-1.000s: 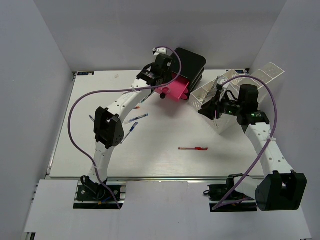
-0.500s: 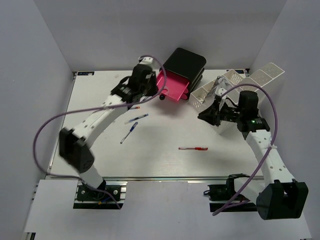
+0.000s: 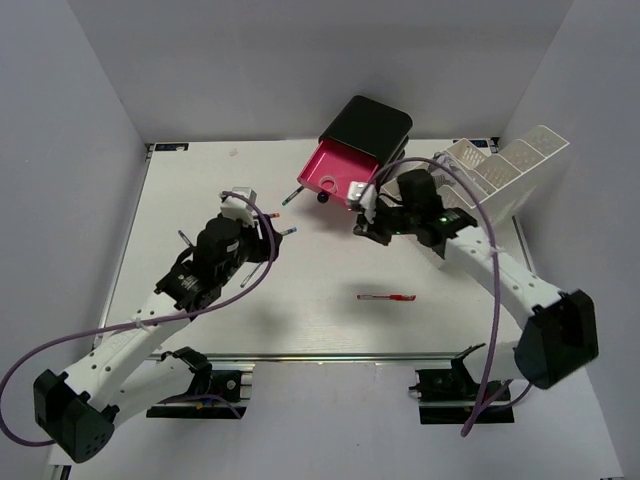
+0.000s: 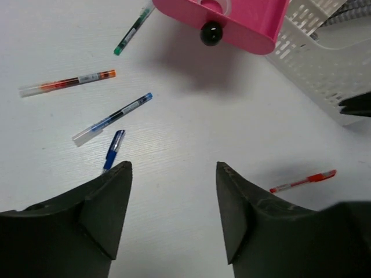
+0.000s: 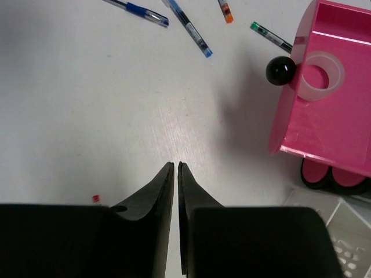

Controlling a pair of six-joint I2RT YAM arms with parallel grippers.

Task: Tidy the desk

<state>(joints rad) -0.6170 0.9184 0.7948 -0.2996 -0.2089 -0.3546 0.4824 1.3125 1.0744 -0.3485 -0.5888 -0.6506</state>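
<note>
The desk (image 3: 330, 330) is a white tabletop with pens strewn over its left half. My left gripper (image 3: 268, 240) hovers over them, open and empty (image 4: 174, 165). Ahead of it lie two blue pens (image 4: 113, 119), an orange pen (image 4: 66, 83) and a green pen (image 4: 133, 30). A red pen (image 3: 386, 297) lies alone mid-desk, to the right in the left wrist view (image 4: 302, 182). My right gripper (image 3: 365, 225) sits just in front of the pink drawer (image 3: 335, 175), jaws shut on nothing (image 5: 175, 164).
The pink drawer stands pulled out of its black unit (image 3: 372, 125), with a black knob (image 5: 280, 70) on its front and a clear tape roll (image 5: 322, 75) inside. A white perforated tray (image 3: 500, 170) stands at the back right. A silver rail (image 3: 330, 357) runs along the near edge.
My left arm has swung back from the drawer toward the near left, and its gripper has opened. My right arm has moved left from the tray to the drawer front, its jaws closing.
</note>
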